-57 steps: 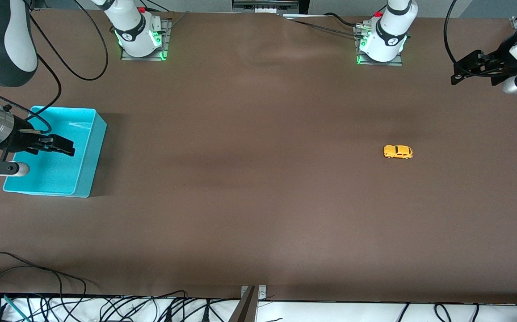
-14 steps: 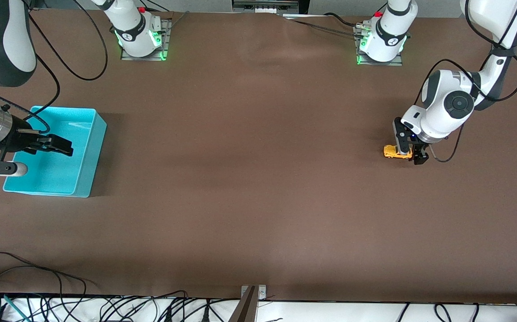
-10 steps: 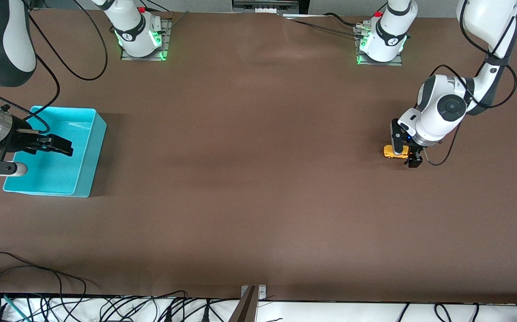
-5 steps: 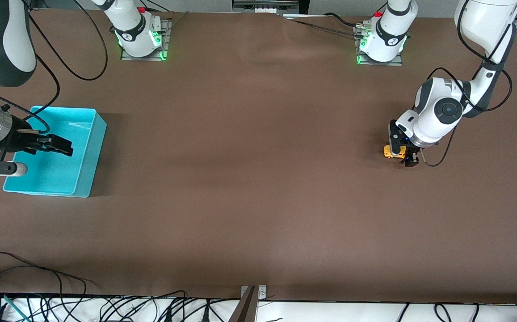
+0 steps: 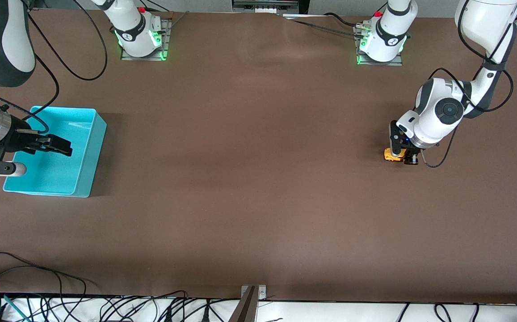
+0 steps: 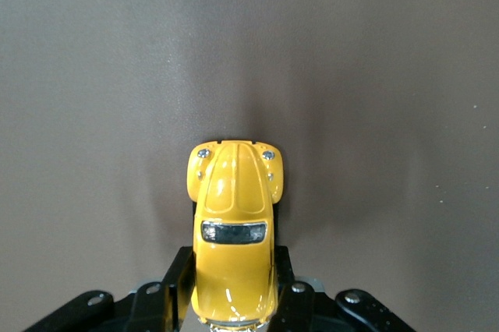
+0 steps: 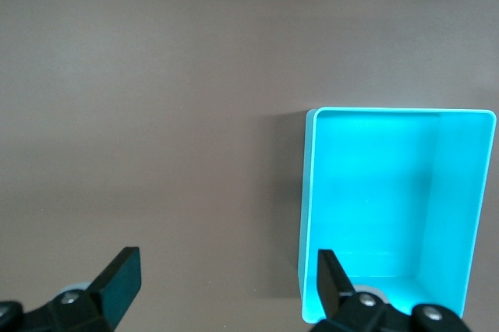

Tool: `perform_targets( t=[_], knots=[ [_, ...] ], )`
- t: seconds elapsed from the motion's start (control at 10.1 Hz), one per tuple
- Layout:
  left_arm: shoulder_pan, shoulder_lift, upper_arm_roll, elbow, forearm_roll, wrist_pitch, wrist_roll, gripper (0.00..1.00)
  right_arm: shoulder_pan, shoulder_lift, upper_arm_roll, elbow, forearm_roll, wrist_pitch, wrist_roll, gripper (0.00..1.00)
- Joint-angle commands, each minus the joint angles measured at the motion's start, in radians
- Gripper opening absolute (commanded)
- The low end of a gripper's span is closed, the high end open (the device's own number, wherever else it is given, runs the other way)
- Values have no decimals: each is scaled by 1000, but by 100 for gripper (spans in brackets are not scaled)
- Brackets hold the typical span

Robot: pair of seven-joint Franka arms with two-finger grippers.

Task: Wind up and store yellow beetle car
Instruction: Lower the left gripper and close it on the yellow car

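The left hand (image 5: 400, 154) is down low on the tabletop (image 5: 258, 179) at the left arm's end, and its two fingers are pressed against the sides of the yellow beetle car (image 5: 391, 154). In the front view the little car sits on the tabletop under the white wrist, with only its yellow end poking out toward nine o'clock from the black fingers. The right hand (image 5: 64, 146) hangs in the air over the turquoise bin (image 5: 86, 172), which sits way over at the right arm's end, well apart from the car. That arm is waiting. From this view the right hand points toward three o'clock. Black cables (image 5: 39, 286) lie along the edge nearest the camera. In the left wrist view, the car (image 6: 236, 227) shows from above, yellow and round, with a dark window and small silver lights on its nose. The left hand (image 6: 234, 301) grips the car's back half, one black finger (image 6: 181, 281) on each side, touching the body. The car's wheels rest on the brown tabletop (image 6: 374, 75). In the right wrist view, the right hand (image 7: 226, 277) has its two black fingers (image 7: 121, 277) spread wide apart with nothing between them. The bin (image 7: 312, 192) shows below them with nothing inside.
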Motion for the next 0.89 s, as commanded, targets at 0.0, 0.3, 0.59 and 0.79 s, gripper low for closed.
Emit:
perform_targets(
  t=[0.0, 0.3, 0.59, 0.79],
  knots=[
    [14, 21, -4, 20, 10, -10, 35, 0, -5, -12, 3, 6, -7, -16, -14, 100],
    [35, 74, -2, 20, 10, -7, 35, 0, -5, -12, 3, 6, -7, -16, -15, 100],
    [99, 122, -2, 53, 16, -2, 119, 0, -5, -12, 1, 6, -6, -18, -15, 100],
    [141, 148, 1, 92, 10, -2, 215, 0, -5, -12, 3, 6, -6, -18, -15, 100]
  ],
)
